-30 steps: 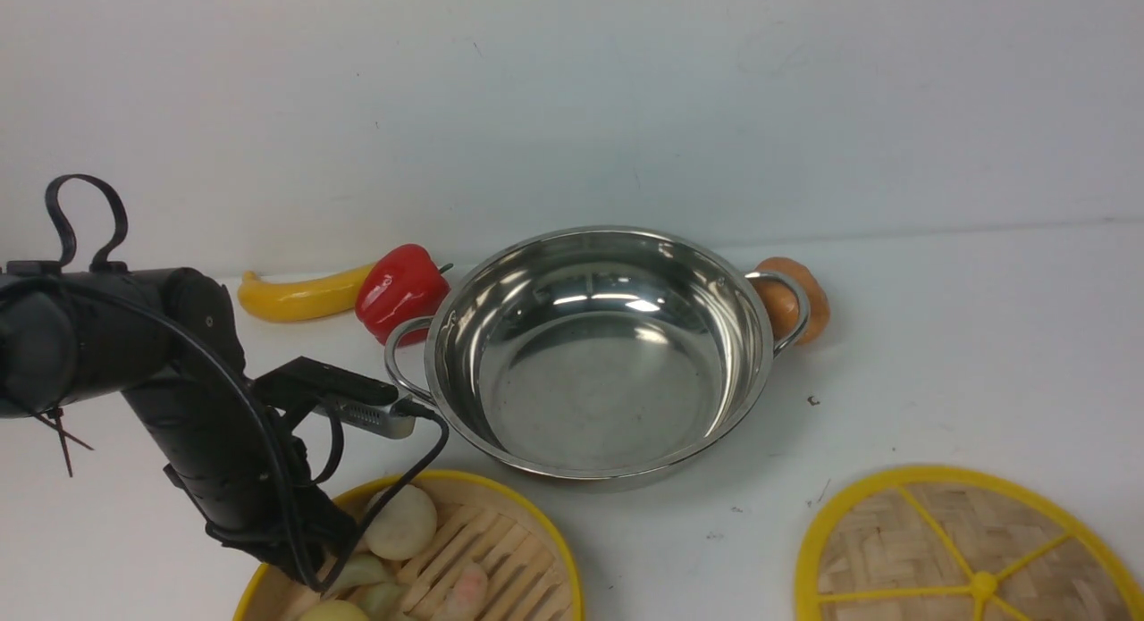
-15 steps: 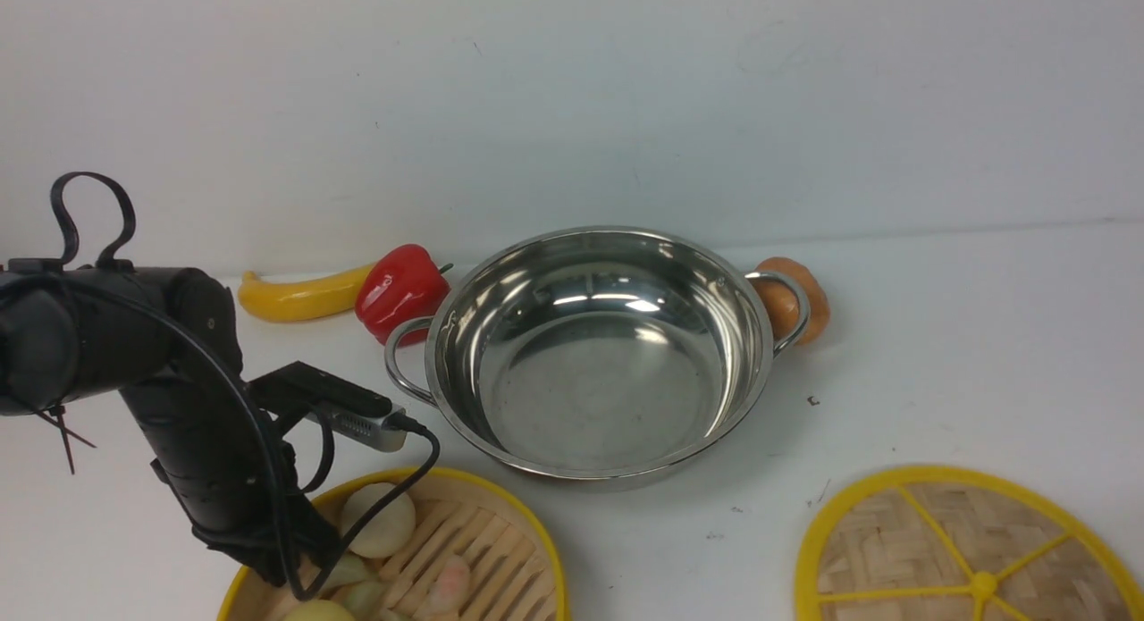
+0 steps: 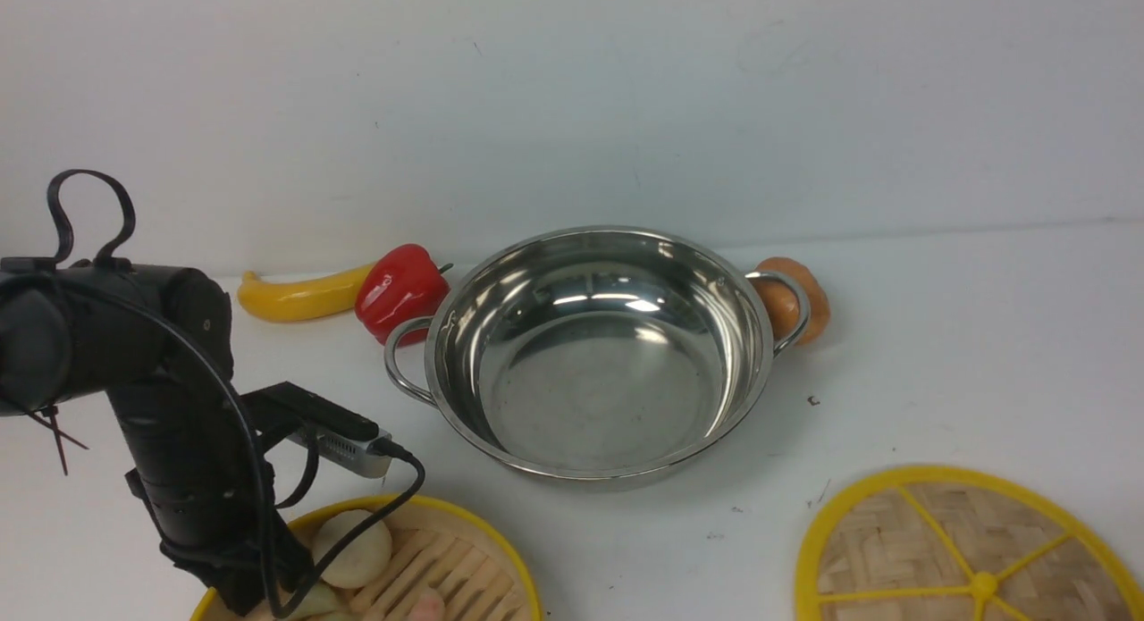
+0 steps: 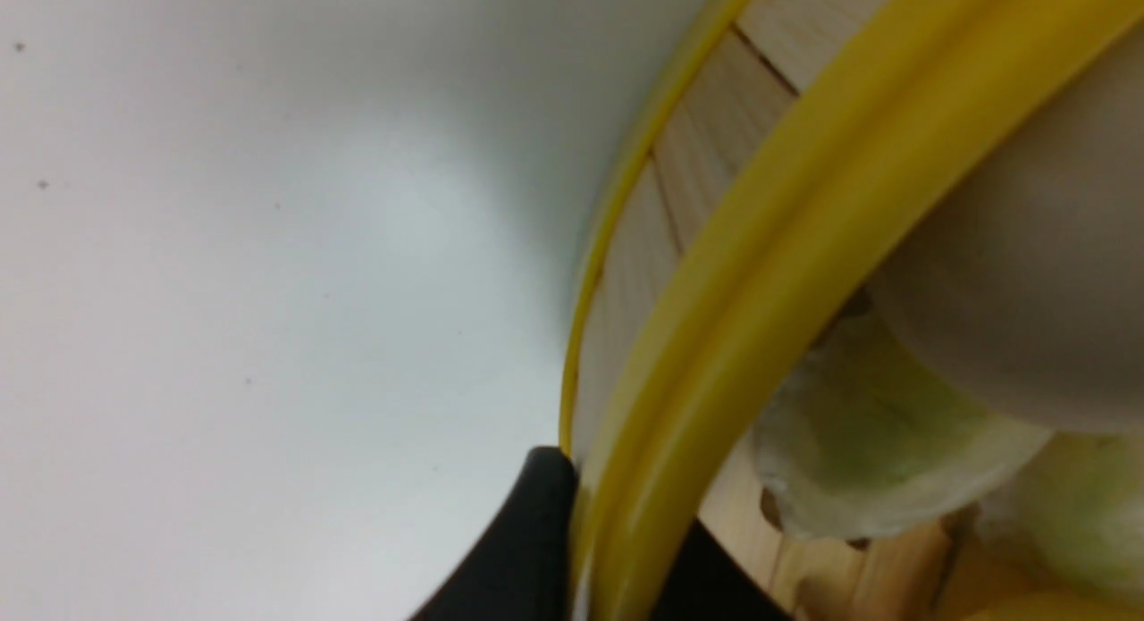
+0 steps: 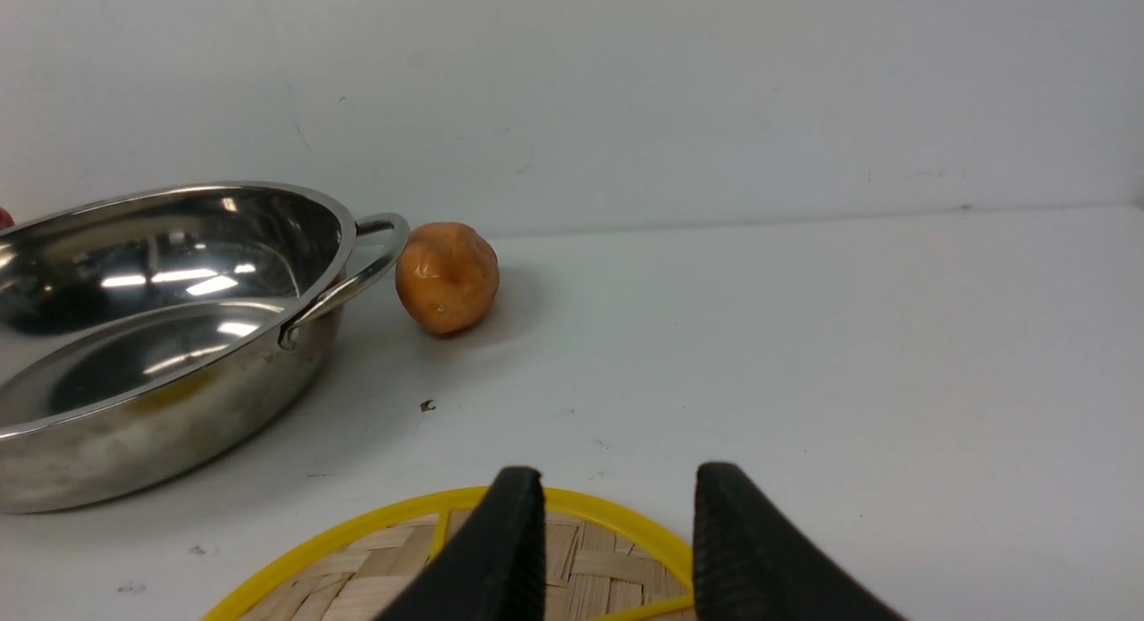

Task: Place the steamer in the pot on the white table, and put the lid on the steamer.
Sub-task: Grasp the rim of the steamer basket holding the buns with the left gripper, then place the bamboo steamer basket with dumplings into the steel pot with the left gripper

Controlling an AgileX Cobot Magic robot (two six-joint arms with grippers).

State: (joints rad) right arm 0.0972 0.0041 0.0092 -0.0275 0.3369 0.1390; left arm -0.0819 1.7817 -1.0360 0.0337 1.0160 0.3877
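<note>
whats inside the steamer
In the steamer: a round white piece, pale green pieces, part of a pinkish piece. The left arm and frame edge hide the rest.

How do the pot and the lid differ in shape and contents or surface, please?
The pot is a deep, hollow bowl; the lid is a flat disc. The pot is shiny steel, whereas the lid is woven bamboo with yellow spokes. The pot has looped side handles, the lid a centre knob. Both are round.
</note>
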